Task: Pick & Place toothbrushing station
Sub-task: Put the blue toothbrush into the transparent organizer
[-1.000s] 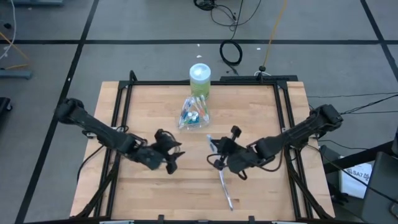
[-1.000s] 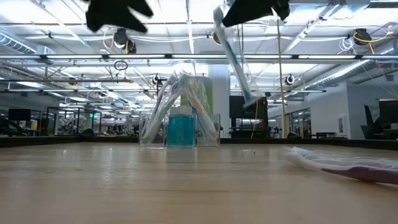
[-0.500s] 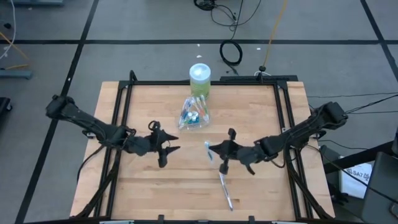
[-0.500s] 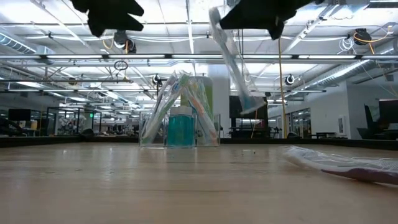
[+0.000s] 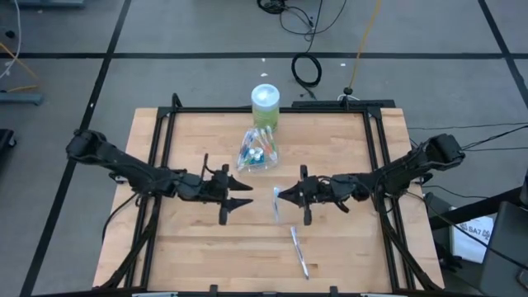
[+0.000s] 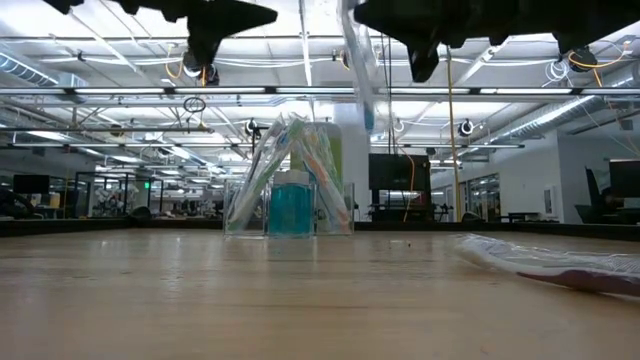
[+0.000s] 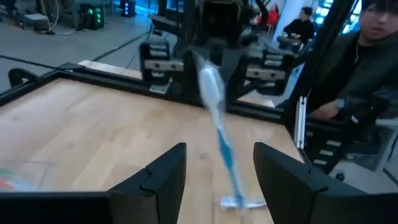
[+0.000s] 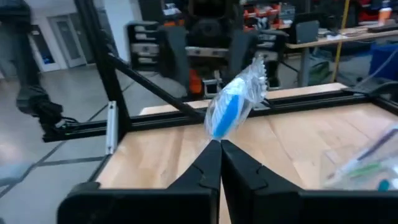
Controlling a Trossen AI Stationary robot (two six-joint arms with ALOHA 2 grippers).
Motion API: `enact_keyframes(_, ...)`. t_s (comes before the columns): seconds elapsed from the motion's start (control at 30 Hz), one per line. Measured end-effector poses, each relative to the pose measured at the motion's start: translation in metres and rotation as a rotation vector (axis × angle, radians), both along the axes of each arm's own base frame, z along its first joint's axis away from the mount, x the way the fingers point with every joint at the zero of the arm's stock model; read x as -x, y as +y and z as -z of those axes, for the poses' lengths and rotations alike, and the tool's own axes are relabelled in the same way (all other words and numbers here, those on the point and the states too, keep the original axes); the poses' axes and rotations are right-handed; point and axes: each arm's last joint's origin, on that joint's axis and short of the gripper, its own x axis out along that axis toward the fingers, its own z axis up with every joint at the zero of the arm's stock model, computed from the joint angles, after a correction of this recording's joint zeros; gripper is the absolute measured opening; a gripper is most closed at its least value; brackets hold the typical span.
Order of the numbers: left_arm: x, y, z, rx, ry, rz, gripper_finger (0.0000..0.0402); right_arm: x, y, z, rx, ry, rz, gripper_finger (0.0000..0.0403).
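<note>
The right claw [image 5: 280,195], clenched on a wrapped toothbrush [image 5: 277,205], hangs mid-worktop facing the released left claw [image 5: 245,194]. Keep the brush vertical, then carry it far-left over the clear cup [image 5: 257,153].

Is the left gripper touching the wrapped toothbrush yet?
Apart. Left wrist view: left gripper fingers open, wrapped toothbrush hangs beyond them from the right gripper.

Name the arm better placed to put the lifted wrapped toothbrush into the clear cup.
Right. The right gripper is shut on the wrapped toothbrush, holding it above the table not far from the clear cup. The left gripper is open, empty, facing it.
</note>
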Motion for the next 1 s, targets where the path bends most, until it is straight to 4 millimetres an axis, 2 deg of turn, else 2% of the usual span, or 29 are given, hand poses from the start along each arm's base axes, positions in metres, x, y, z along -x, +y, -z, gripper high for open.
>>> enact_keyframes(0.17, -0.014, -0.003, 0.014, -0.029, -0.019, -0.002, 0.0191, 0.000, 0.000, -0.002, 0.002, -0.018, -0.003, 0.0000)
enact_keyframes(0.37, -0.029, 0.003, 0.024, 0.048, -0.066, -0.030, 0.0191, 0.000, 0.001, -0.002, 0.000, -0.023, -0.003, 0.0000)
enact_keyframes(0.57, -0.045, 0.004, 0.030, 0.090, -0.051, 0.070, 0.0191, 0.000, 0.001, -0.003, -0.006, -0.029, -0.003, 0.0000)
enact_keyframes(0.77, -0.060, -0.001, 0.027, 0.053, -0.057, 0.101, 0.0191, 0.000, 0.001, -0.003, -0.006, -0.026, -0.003, 0.0000)
enact_keyframes(1.0, -0.062, 0.001, 0.025, 0.061, -0.062, 0.092, 0.0191, 0.000, 0.001, -0.002, -0.007, -0.024, -0.004, 0.0000)
